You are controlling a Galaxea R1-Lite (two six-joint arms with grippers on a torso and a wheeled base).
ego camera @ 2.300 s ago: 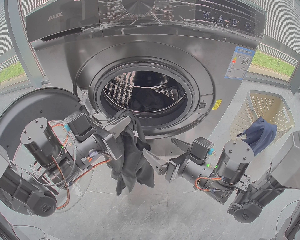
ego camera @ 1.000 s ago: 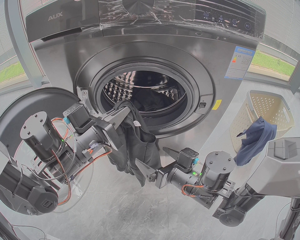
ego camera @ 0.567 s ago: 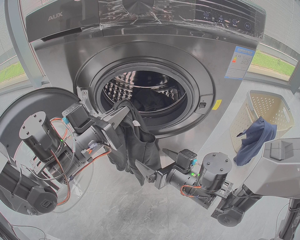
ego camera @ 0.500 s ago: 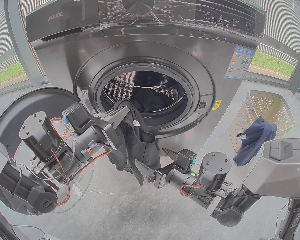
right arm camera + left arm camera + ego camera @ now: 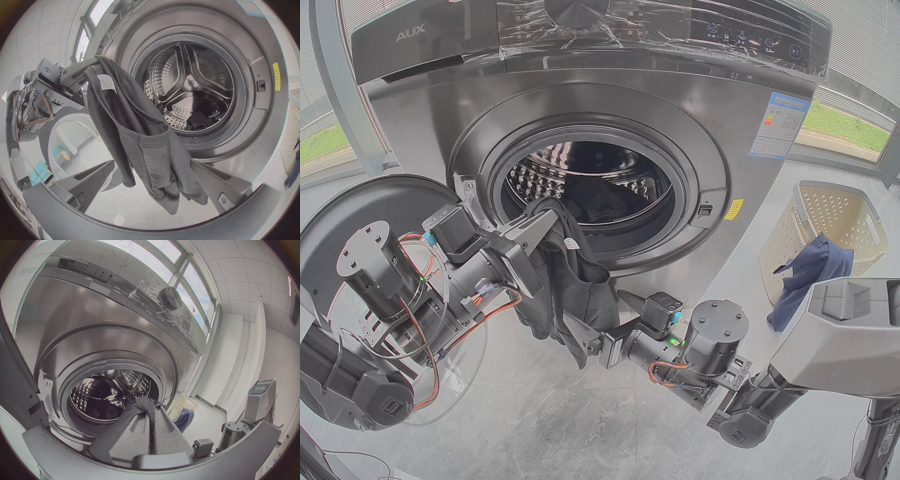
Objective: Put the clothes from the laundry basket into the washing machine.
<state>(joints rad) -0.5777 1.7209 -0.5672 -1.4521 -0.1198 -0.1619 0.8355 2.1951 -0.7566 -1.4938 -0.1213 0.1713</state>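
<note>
Dark garment (image 5: 575, 287) hung before washing machine (image 5: 700, 125).
L gripper (image 5: 547, 222) was clamped on its top, at 8 o'clock of drum (image 5: 537, 181); R gripper (image 5: 592, 304), jaws apart, straddled its lower part.

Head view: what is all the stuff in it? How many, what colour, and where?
washing machine: one, dark grey, straight ahead
door: one, round, dark grey, swung open on the machine's left
black garment: one, low inside the drum
grey garment: one, dark grey, hanging before the drum opening
laundry basket: one, beige, on the floor right of the machine
blue garment: one, navy, draped over the basket's rim
left gripper: shut on the grey garment's top
right gripper: open, fingers either side of the garment's lower part
</note>
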